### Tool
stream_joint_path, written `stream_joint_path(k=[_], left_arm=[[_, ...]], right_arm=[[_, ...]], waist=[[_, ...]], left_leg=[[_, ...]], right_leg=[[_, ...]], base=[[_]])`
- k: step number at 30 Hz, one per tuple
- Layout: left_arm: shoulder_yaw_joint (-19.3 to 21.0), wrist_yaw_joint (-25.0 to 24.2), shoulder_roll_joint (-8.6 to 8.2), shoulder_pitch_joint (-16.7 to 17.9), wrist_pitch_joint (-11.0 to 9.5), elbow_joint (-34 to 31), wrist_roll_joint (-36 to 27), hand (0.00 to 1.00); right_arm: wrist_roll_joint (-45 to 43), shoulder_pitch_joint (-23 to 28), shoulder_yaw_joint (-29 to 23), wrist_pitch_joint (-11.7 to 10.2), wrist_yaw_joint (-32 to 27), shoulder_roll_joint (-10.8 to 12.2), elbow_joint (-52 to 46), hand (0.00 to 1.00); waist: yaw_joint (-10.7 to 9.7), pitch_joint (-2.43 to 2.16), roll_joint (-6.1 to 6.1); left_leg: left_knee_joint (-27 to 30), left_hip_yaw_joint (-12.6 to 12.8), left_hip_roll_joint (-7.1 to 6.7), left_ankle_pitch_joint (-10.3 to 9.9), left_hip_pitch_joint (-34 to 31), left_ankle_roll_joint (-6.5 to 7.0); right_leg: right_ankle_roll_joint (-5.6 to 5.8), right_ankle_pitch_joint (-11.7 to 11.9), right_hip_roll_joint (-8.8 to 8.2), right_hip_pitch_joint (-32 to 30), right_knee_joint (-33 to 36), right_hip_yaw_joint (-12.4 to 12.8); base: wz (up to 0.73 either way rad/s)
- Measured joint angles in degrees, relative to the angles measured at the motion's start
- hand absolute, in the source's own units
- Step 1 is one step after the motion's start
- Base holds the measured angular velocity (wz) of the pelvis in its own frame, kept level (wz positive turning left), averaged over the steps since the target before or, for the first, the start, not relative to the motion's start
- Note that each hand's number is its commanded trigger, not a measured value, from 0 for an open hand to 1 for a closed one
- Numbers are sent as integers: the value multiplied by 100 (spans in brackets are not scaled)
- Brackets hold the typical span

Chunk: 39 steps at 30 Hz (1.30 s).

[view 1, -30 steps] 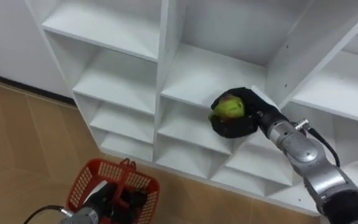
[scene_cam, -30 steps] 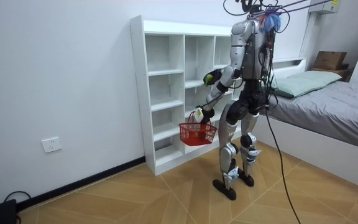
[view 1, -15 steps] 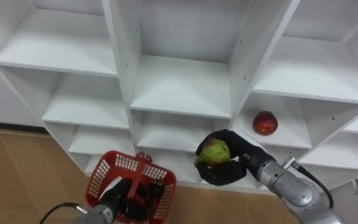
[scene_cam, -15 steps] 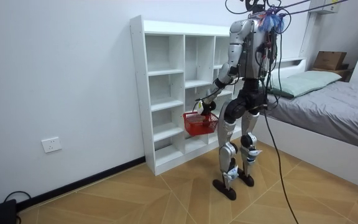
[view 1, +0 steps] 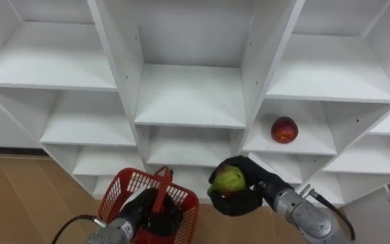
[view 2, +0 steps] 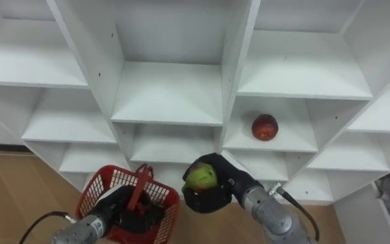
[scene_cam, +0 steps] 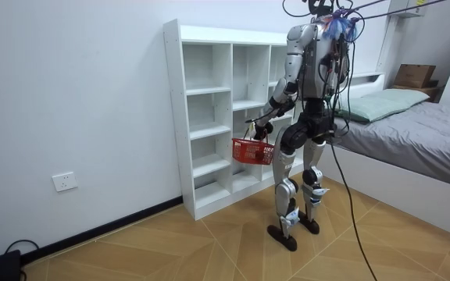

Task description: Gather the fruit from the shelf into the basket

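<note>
My right hand [view 1: 244, 202] is curled round a green apple [view 1: 229, 179], palm up. It has come down from shelf height a second ago and is now just beside the basket [view 1: 122, 191]. My left hand [view 1: 143, 205] grips the basket by its handle, lifted higher than before, in front of the closet [view 1: 188, 95]. A red apple [view 1: 284, 129] lies in the compartment right of the middle column.

A white closet [scene_cam: 208, 129] of open shelves stands against a plain white wall [scene_cam: 69, 94] with a socket [scene_cam: 65, 182] low down. The floor [scene_cam: 170, 250] is light wood; a grey-covered bed [scene_cam: 428, 140] lies nearby.
</note>
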Motion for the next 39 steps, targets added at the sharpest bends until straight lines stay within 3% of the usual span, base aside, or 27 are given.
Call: stream_joint_path(k=[13,22,31,39], left_arm=[[-226,-308,-7,9,-77,-138,-253,100],[-441,-479,-5,12,-81,-138,-398,100],[-458,-643,-14,9,-129,-216,-597,100],[-466,-662,-16,8,-143,-239,-698,100]], right_arm=[[6,-45,30,-5,-196,134,530,100],[10,-74,45,-5,-259,134,561,100],[6,-78,48,-6,-269,194,576,100],[-24,-232,51,-6,-301,357,718,100]], waist=[[2,-9,56],[-12,-27,205],[-22,-24,209],[-148,-21,208]], left_leg=[[-32,154,15,-18,36,7],[-14,208,11,-23,-15,15],[-18,219,14,-29,-58,4],[-17,226,6,-29,-141,4]], right_leg=[[0,-7,6,-115,90,161],[-8,-49,-14,-277,209,202],[-14,-88,-10,-300,274,208],[-9,-95,-8,-395,291,230]], base=[[-8],[-3],[0],[0]])
